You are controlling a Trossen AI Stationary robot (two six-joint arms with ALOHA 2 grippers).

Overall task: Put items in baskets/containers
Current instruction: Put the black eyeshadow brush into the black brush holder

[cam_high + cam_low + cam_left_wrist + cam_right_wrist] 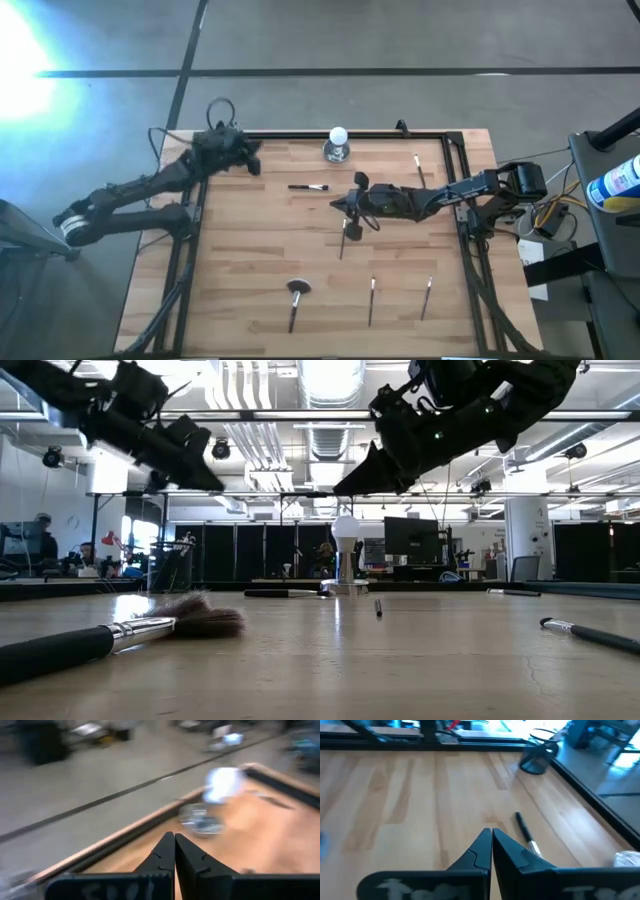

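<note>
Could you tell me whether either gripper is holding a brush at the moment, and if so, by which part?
Neither holds anything. The left gripper and right gripper are both shut with fingers meeting on nothing; the brushes lie on the table.

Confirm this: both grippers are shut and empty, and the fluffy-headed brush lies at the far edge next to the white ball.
Not quite. The fluffy-headed brush lies near the front edge, far from the white ball, as the high view shows. The rest stands: left gripper and right gripper are shut and empty.
</note>
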